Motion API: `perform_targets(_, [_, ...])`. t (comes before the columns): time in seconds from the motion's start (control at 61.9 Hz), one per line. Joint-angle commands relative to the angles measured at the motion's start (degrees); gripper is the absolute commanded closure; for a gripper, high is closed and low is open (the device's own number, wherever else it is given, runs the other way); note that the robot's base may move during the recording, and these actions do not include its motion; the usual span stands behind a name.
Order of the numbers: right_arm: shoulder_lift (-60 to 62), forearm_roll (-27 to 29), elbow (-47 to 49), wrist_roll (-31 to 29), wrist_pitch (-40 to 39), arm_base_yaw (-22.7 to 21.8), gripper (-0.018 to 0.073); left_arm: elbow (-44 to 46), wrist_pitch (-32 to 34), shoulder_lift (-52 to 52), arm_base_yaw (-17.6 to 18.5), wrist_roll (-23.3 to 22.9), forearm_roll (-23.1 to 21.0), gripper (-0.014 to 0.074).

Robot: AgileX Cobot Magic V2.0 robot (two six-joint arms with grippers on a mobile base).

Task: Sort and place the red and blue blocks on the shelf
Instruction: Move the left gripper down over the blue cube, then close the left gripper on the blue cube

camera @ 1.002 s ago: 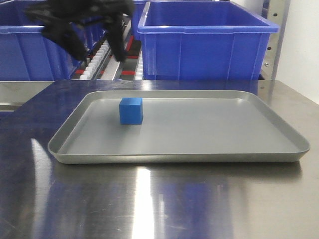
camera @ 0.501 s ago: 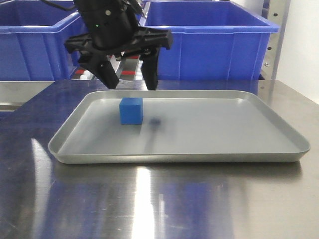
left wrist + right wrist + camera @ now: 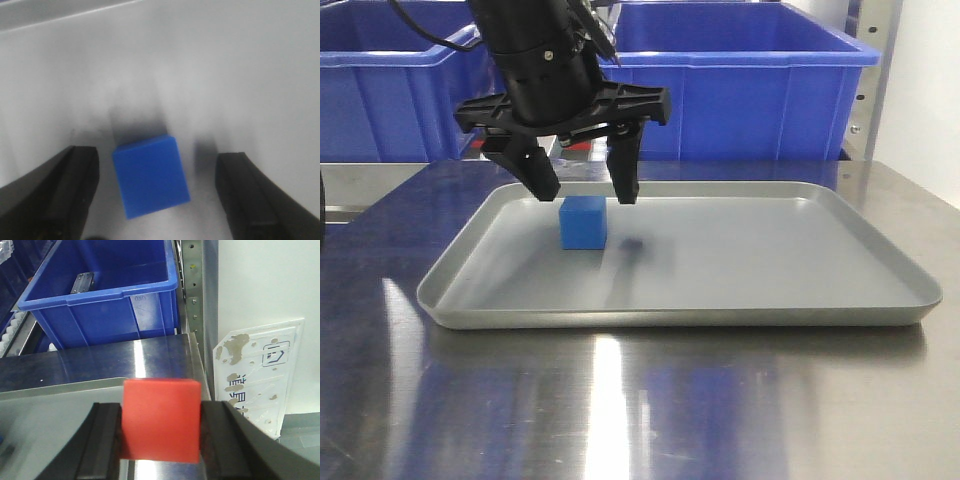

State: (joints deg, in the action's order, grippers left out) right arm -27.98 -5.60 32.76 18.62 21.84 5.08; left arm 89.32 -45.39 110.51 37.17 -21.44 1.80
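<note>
Blue block (image 3: 583, 222) sits flat in the grey tray (image 3: 670, 316), toward its left rear part, tray on the steel bench (image 3: 620, 410). Left gripper (image 3: 586, 193) hangs right over it with the fingers (image 3: 70, 190) spread wide. In the wrist view one finger stands on each side of the block, with a clear gap on both sides and nothing touching. In the front view the tips look about level with the block's top face.

Red block (image 3: 161, 420) is off the tray, clamped between the closed fingers of the right gripper (image 3: 161, 437), held in the air near the tray's right rear corner. Beyond it are the shelf (image 3: 191, 290) upright and a blue bin (image 3: 100, 295).

Step in hand, as you'd judge it: pick of the blue block, at the pre-grasp stage. The red one is already picked and not yet placed.

Next move calls for you to drop the left fingers straight down until they bracket the block's side faces. The block sits slightly turned against the fingers, so expect it to twist square as you close. Close evenly, then lift clear of the tray rim before heading for the shelf.
</note>
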Motion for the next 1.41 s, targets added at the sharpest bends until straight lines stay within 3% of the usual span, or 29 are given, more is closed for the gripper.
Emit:
perform_targets(0.0, [0.0, -1.0, 1.6, -0.2, -5.4, -0.3, 0.0501, 1.9, 1.9, -2.4, 0.2, -0.8, 0.8, 0.0061])
perform_targets(0.695, [0.0, -1.0, 1.6, -0.2, -5.4, -0.3, 0.0501, 1.9, 0.7, 1.3, 0.2, -0.8, 0.7, 0.0075])
perform_targets(0.905, [0.0, -1.0, 1.6, -0.2, -5.4, -0.3, 0.0501, 1.9, 0.2, 1.6, 0.2, -0.8, 0.7, 0.0214])
perform_targets(1.083, [0.0, -1.0, 1.6, -0.2, -5.4, -0.3, 0.0501, 1.9, -0.8, 1.2, 0.2, -0.8, 0.7, 0.0488])
perform_targets(1.39, [0.0, -1.0, 1.6, -0.2, -5.4, -0.3, 0.0501, 2.3, -3.2, -3.1, -1.0, -0.8, 5.4, 0.0468])
